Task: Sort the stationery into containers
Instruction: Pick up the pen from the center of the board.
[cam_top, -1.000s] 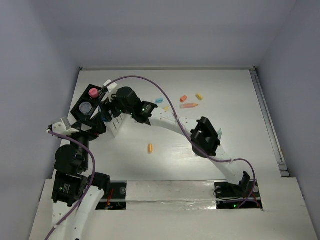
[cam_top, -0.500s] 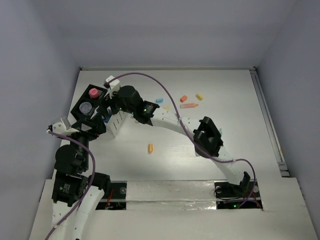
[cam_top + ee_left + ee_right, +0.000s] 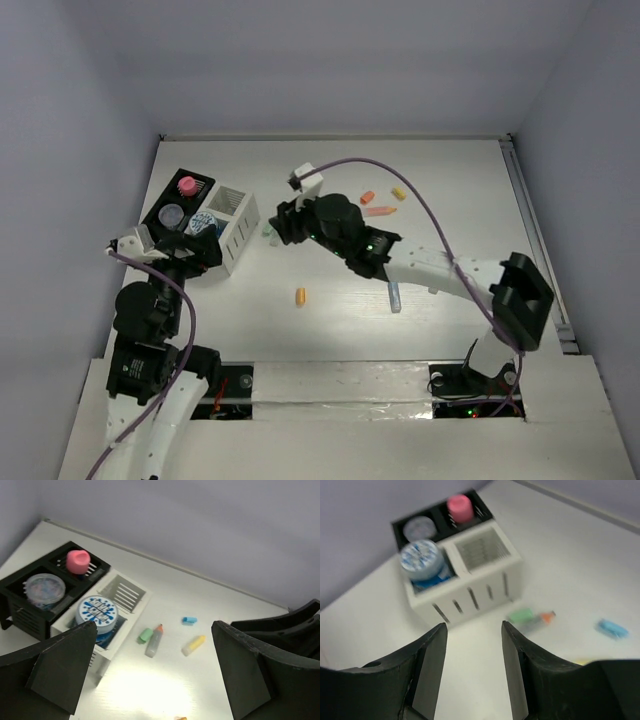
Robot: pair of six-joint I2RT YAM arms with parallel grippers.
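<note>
The black tray (image 3: 192,180) holds a pink piece (image 3: 186,185) and a grey-lidded tub (image 3: 172,213). The adjoining white box (image 3: 236,208) holds a blue-lidded tub (image 3: 203,223); its other compartment (image 3: 123,592) is empty. My right gripper (image 3: 280,222) is open and empty, just right of the box, and its wrist view (image 3: 472,680) looks at the box (image 3: 470,587). My left gripper (image 3: 195,252) is open and empty near the box's front, and its wrist view (image 3: 160,680) looks over the table. A green piece (image 3: 146,634), a grey orange-tipped stick (image 3: 154,641), a blue piece (image 3: 189,620) and a yellow stick (image 3: 193,645) lie loose.
More sticks lie at the back middle: orange (image 3: 378,211), a short orange one (image 3: 367,197), a yellow one (image 3: 398,192). An orange piece (image 3: 300,296) and a grey-blue stick (image 3: 394,297) lie nearer the front. The right forearm (image 3: 440,270) spans the table's right half.
My right gripper has pulled back to the right from over the white box, and the blue-lidded tub now shows sitting in the box. The left arm has barely moved.
</note>
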